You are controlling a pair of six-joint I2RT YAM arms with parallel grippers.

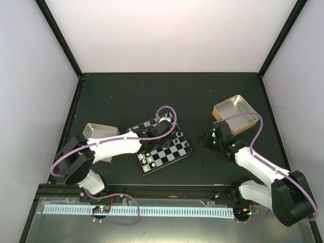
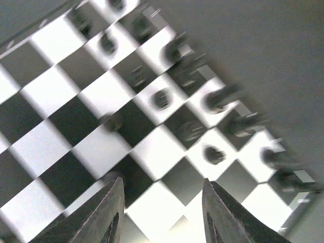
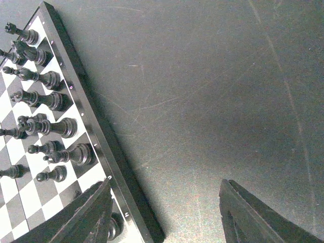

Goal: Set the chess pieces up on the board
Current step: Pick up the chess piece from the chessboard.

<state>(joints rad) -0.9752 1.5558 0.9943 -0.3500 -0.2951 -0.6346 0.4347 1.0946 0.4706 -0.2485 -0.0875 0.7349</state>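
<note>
Dark surface [image 1: 202,96], chequerboard [image 1: 169,154] mid-surface and turned at an angle, gold tin [image 1: 234,109] off to its right. Left tool [image 2: 161,181] over the board, fingers spread, nothing between them (view blurred). Right tool [image 3: 164,185] spread wide over the surface just beside the board's rim. Black chessmen [image 3: 50,100] line that edge; cream chessmen [image 1: 147,161] stand at the near corner.

chequered board [image 1: 171,152], black chess pieces [image 3: 54,100] upright along edge
</note>
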